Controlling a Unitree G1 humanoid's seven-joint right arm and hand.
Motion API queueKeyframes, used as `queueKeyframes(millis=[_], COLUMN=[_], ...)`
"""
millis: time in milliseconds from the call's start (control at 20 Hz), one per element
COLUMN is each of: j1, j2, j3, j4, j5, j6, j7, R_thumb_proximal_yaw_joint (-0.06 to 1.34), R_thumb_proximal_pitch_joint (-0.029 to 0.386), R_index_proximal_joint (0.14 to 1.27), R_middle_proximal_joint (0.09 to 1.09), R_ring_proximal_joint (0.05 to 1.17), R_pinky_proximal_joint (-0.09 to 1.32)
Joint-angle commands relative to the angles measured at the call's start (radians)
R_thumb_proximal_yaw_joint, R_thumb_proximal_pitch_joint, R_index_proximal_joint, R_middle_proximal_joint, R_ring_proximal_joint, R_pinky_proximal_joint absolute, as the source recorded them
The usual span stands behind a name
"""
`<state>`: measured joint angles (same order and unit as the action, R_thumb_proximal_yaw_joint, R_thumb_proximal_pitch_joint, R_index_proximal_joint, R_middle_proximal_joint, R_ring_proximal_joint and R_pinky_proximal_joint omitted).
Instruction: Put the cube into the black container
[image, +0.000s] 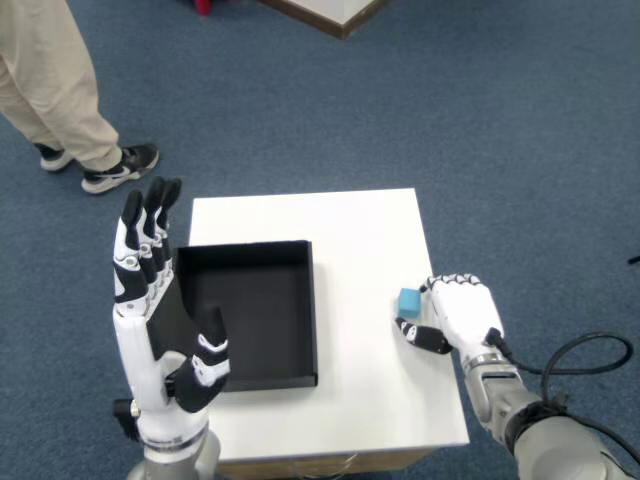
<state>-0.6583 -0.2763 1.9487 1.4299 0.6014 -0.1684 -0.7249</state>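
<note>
Head view shows my right hand (462, 312) resting near the right edge of the white table (360, 240), fingers curled toward the small blue cube (409, 300). The cube sits on the tabletop just off my fingertips, on their left, and my thumb (421, 337) reaches out below it. Whether my fingers actually touch or pinch it I cannot tell from this angle. The black container (305, 310) lies well to the left of my hand, open side up, with bare table between it and the cube. At the container's left side my left hand (160, 310) stands upright, fingers straight and close together. A person's legs (55, 80) stand on the blue carpet (480, 110) far to the upper left.
</note>
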Motion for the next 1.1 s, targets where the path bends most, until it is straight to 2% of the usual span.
queueKeyframes(millis=[50, 400, 1100], j1=[-0.056, -0.061, -0.067], j2=[-0.015, -0.015, -0.016], j3=[-0.005, -0.004, 0.008], j4=[0.022, 0.022, 0.022], j5=[0.002, 0.002, -0.009], j6=[0.012, 0.016, 0.013], j7=[-0.044, -0.036, -0.044], R_thumb_proximal_yaw_joint=[0.55, 0.54, 0.55], R_thumb_proximal_pitch_joint=[0.016, 0.0, -0.004], R_index_proximal_joint=[0.53, 0.54, 0.54], R_middle_proximal_joint=[0.38, 0.37, 0.36], R_ring_proximal_joint=[0.33, 0.32, 0.31], R_pinky_proximal_joint=[0.25, 0.23, 0.23])
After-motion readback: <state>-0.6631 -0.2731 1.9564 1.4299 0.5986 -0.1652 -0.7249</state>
